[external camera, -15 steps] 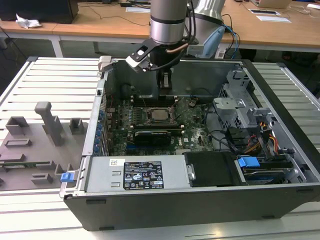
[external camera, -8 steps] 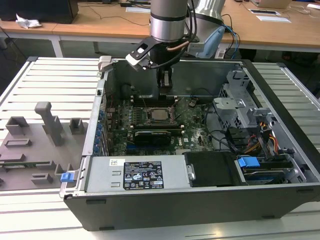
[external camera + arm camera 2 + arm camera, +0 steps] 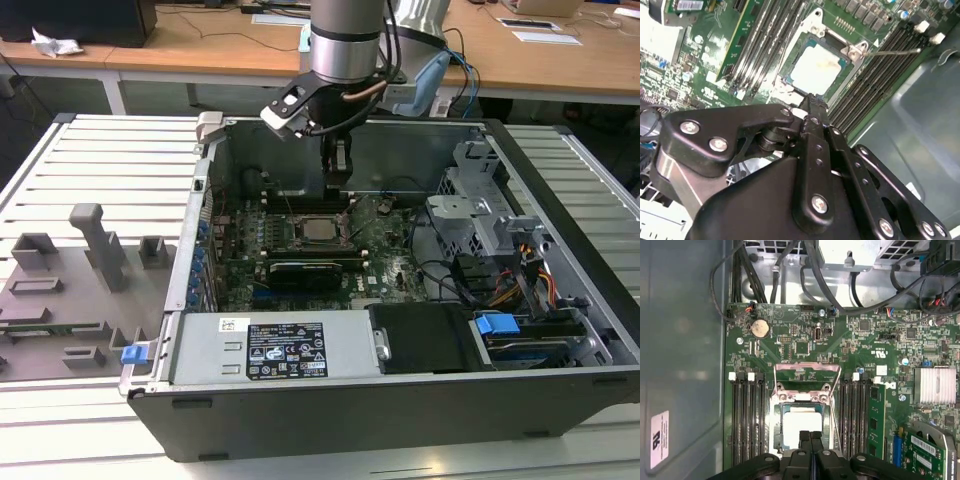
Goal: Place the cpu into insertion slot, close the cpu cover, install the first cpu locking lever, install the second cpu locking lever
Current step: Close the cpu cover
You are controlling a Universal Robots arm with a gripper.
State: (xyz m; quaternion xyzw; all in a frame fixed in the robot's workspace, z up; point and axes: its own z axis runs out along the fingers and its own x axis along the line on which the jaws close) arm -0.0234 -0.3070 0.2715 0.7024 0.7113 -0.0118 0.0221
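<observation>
The cpu [image 3: 800, 424] lies flat in the insertion slot [image 3: 781, 416], its pale silver top showing in the second wrist view [image 3: 817, 67] and the exterior view [image 3: 320, 229]. The cpu cover [image 3: 807, 369] stands swung open on the far side of the socket, with green board visible through its window. A thin wire locking lever [image 3: 896, 50] sticks out beside the socket. My gripper [image 3: 811, 436] hangs just above the chip's near edge, shut, with nothing between its black fingers; it also shows in the other wrist view [image 3: 812, 100] and from outside [image 3: 338, 180].
Black memory slots [image 3: 747, 415] flank the socket on both sides. A finned silver heatsink [image 3: 937, 385] and an upright card [image 3: 875, 420] sit nearby. Cables [image 3: 815, 285] cross the board's edge. The case wall [image 3: 680, 340], power supply [image 3: 290, 350] and drive cage [image 3: 480, 220] hem in the board.
</observation>
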